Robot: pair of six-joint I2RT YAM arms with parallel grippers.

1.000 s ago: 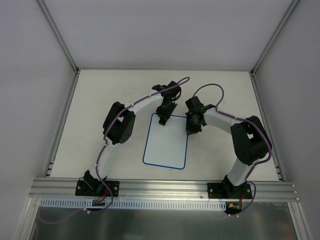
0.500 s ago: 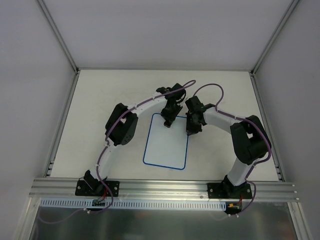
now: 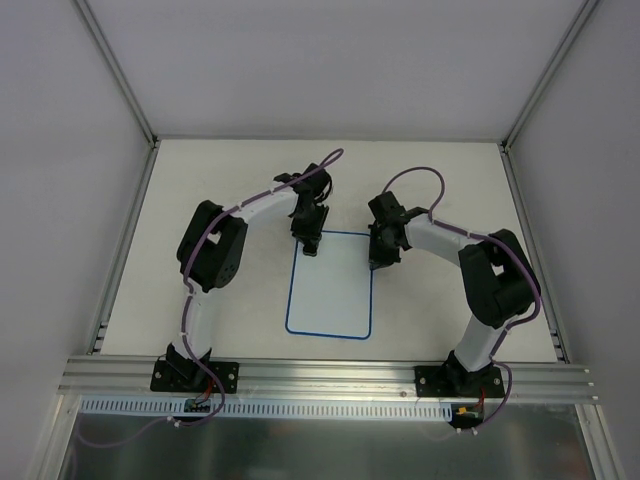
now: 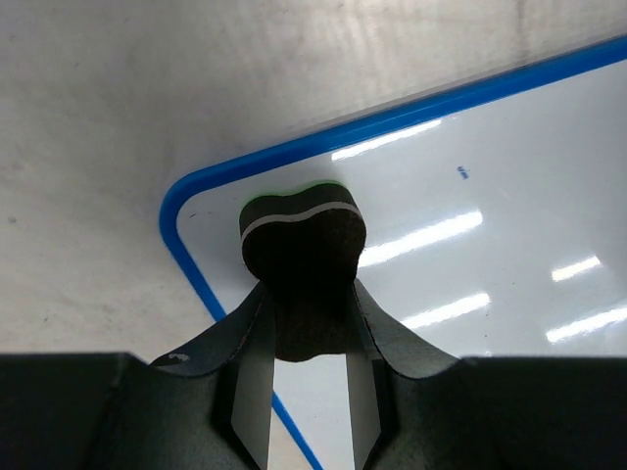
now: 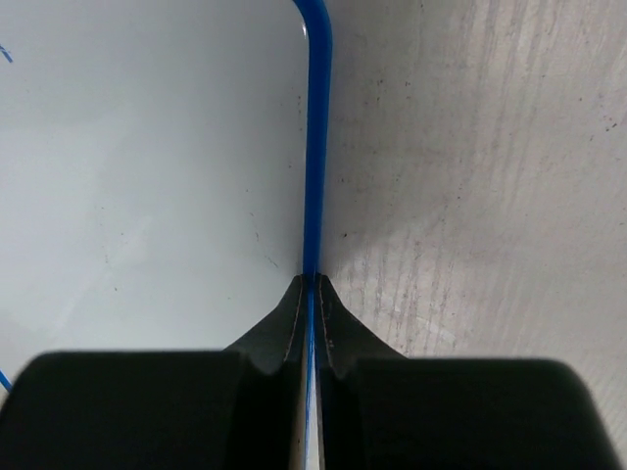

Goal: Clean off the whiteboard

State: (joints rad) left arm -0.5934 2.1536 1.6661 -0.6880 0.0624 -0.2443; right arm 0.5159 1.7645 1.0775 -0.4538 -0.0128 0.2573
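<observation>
The whiteboard (image 3: 330, 290) lies flat near the middle of the table (image 3: 200, 200), long sides running from 6 to 12 o'clock, and its face looks nearly blank in the top view. The left gripper (image 3: 308, 246) stands over the board's 11 o'clock corner. In the left wrist view, the left gripper (image 4: 306, 311) has its two fingers a narrow way apart and clamped on the sides of a small dark eraser (image 4: 302, 240), which has a pale stripe and a sliver of green at its far end. The eraser's end sits just inside the rounded blue rim (image 4: 186, 250) and appears to rest on the white face, though contact cannot be told for sure. A tiny blue speck (image 4: 462, 173) shows on the board toward 2 o'clock from the eraser. The right gripper (image 3: 380, 262) is at the board's right long edge, at about 2 o'clock from the board's centre. In the right wrist view, the right gripper (image 5: 312, 294) has its jaws drawn almost together, pinching the rim on that edge, with white board (image 5: 147, 176) on one side and bare table (image 5: 470, 196) on the other. A faint blue stroke (image 5: 5, 54) shows at that picture's left border.
</observation>
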